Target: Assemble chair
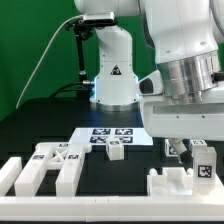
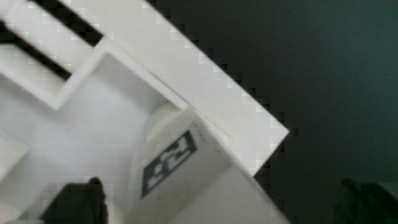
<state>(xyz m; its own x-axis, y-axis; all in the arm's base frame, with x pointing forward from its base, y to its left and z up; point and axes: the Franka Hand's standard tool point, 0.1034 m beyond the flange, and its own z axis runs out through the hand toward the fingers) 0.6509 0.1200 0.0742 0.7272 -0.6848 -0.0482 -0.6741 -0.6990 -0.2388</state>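
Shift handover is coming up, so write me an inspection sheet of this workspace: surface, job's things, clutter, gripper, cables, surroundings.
Surface: black table; the marker board lies flat mid-table.
Job's things: chair parts lie in separate groups: tagged pieces at the exterior view's left, a notched block at its right, an upright tagged piece beside the gripper.
Clutter: nothing seen.
Gripper: gripper open, fingers wide apart, seemingly gripping nothing.
Cables: several cables run behind the table at the exterior view's left.
Surroundings: green backdrop; robot base at the back.
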